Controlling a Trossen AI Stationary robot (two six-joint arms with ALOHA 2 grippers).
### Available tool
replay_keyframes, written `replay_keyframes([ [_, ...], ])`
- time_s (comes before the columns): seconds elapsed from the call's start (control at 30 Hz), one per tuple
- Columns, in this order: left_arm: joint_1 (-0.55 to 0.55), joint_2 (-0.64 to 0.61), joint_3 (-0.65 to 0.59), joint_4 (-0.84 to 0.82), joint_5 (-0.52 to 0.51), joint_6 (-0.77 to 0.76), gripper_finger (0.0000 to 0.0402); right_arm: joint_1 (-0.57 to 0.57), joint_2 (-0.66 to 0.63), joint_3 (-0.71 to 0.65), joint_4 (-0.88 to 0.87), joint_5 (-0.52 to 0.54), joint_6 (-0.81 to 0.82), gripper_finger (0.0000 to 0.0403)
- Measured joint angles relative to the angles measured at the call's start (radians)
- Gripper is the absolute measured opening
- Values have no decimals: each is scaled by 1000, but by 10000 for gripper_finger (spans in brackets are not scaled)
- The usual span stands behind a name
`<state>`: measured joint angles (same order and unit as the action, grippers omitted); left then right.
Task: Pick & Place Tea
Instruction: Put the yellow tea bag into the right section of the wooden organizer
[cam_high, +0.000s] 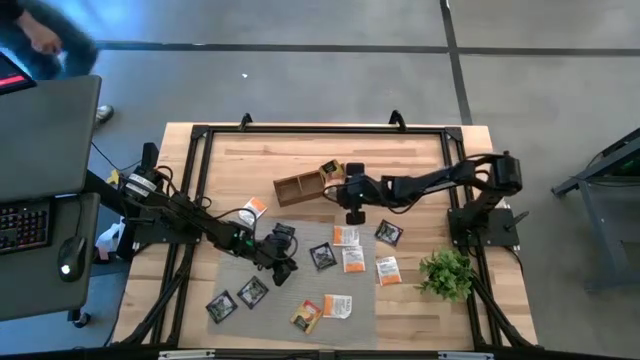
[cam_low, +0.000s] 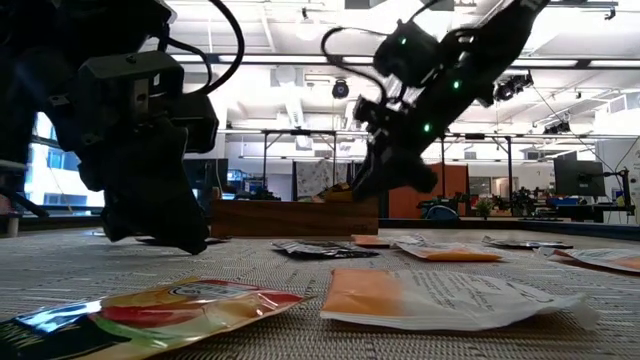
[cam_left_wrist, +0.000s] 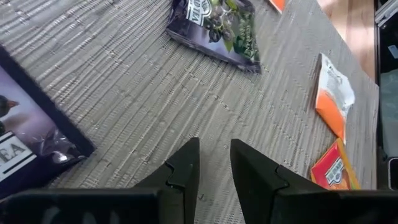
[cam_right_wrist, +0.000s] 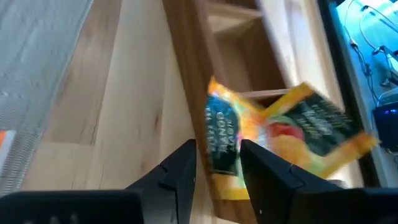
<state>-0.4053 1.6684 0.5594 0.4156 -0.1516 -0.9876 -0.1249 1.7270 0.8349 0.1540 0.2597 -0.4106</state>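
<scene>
- High view first: we take the grey woven mat (cam_high: 290, 290) on the wooden table (cam_high: 420, 150) as our landmark, and start at its left side.
- Two black tea sachets (cam_high: 221, 306) (cam_high: 252, 291) lie on the mat's left part, close to each other.
- A white-and-orange sachet (cam_high: 254, 209) lies just off the mat's upper left corner, on bare wood.
- The left hand (cam_high: 283, 262) hovers low over the mat's middle; in its wrist view its fingers (cam_left_wrist: 183, 171) stand a narrow gap apart with nothing between them, above the weave.
- A yellow sachet (cam_high: 306, 317) and a white-and-orange one (cam_high: 338, 306) lie near the mat's lower edge; a black one (cam_high: 321, 256) lies at the mat's centre.
- Two more white-and-orange sachets (cam_high: 346, 236) (cam_high: 352, 259) (cam_high: 387, 270) sit on the mat's right part; a third and a black one sit just off its right edge, on bare wood.
- Beyond the mat's upper edge stands a wooden tray (cam_high: 297, 187), and the right hand (cam_high: 352, 195) is over its right end.
- In the right wrist view, two yellow sachets (cam_right_wrist: 292, 134) lie in and over the tray's compartment; one of them, blue-labelled (cam_right_wrist: 222, 140), shows between the hand's parted fingers (cam_right_wrist: 177, 171), and we cannot tell whether they grip it.
- A small green plant (cam_high: 446, 272) stands right of the mat.
</scene>
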Motion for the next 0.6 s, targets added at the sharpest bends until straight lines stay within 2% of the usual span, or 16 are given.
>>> replay_keyframes([
  [0.23,0,0,27,2,14,45,90,0,57,4,27,217,-85,81],
  [0.47,0,0,29,1,19,59,90,2,18,4,46,167,-65,11],
  [0.6,0,0,29,1,19,59,90,0,1,4,48,176,-67,8],
])
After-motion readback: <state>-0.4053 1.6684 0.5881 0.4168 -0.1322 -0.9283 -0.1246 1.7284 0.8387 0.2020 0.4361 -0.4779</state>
